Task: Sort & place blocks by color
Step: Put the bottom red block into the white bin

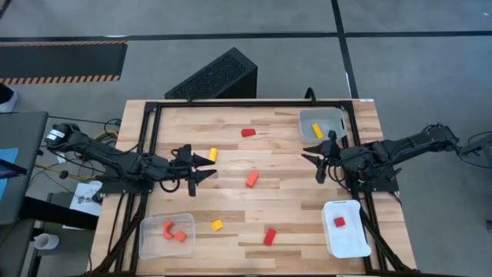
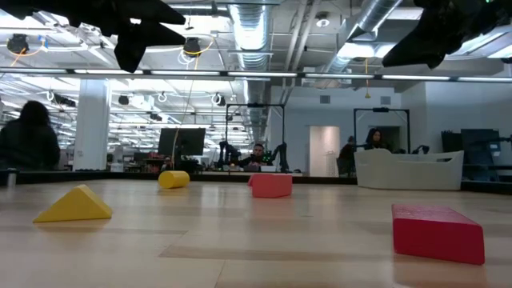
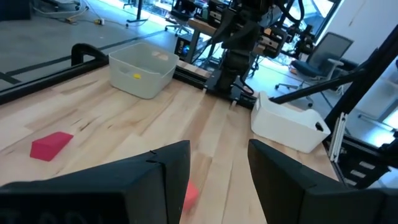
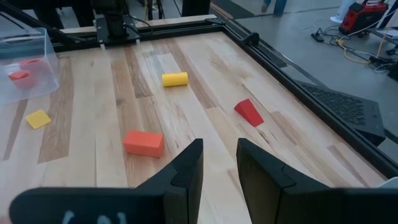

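My left gripper (image 1: pixel 206 165) hangs above the wood with its fingers spread apart and nothing between them, and my right gripper (image 1: pixel 315 158) faces it from across the table, fingers likewise parted and empty. Between the 2, a little nearer my left, lies the orange block (image 1: pixel 251 179); just beside my left fingertips sits the yellow cylinder (image 1: pixel 213 154), and farther out ahead lies the red wedge (image 1: pixel 247 132). Back toward the near edge lie a small yellow block (image 1: pixel 217 225) and a red block (image 1: pixel 270 236) on the bare table. 3 trays are already part filled: the clear tray (image 1: pixel 146 238) by my left arm holds 2 orange pieces, the tray (image 1: pixel 307 117) just behind my right gripper holds 1 yellow piece, and the white tray (image 1: pixel 361 242) by my right arm holds 1 red piece. I judge I am between picks, with 5 blocks unsorted. Next, I think, my left should drop over the yellow cylinder or the orange block, centre the spread fingers on its short sides and close, then carry it to the tray of matching colour.
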